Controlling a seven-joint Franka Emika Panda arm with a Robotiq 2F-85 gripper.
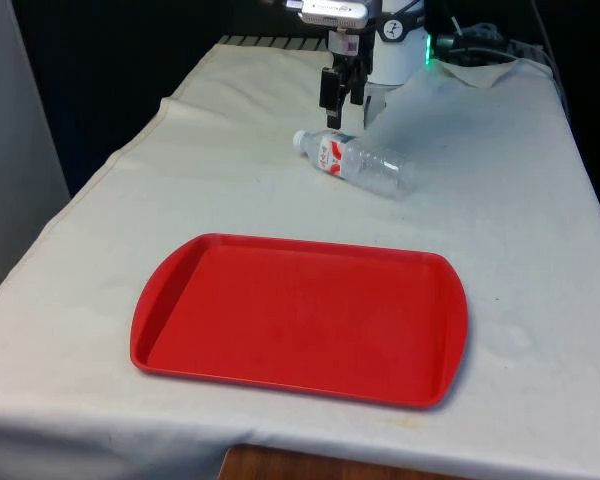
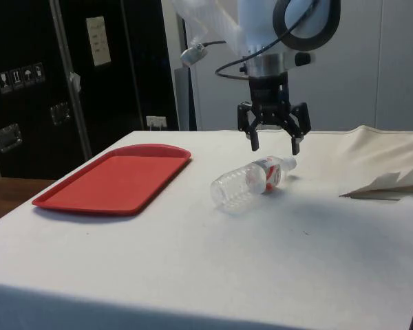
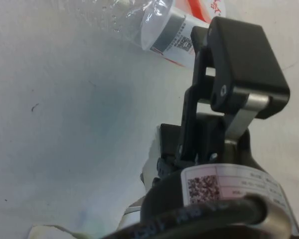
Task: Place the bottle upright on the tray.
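A clear plastic bottle with a red label (image 1: 354, 163) lies on its side near the white-clothed table's (image 1: 540, 200) far end. The black two-finger gripper (image 2: 274, 143) hangs spread apart, seemingly just above its neck. The empty red plastic tray (image 1: 300, 318) sits near the front edge.

Nothing legible here: the bottle (image 1: 355, 163) just below the pincer (image 1: 344, 102) carries a red-and-white label, lettering unreadable.

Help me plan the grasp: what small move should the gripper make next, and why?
Probably lower straight down around the bottle's neck end. The gripper hangs open just above the bottle, which lies on its side on the cloth, apart from the red tray. Nothing is held yet, so closing must wait until the fingers straddle the bottle.
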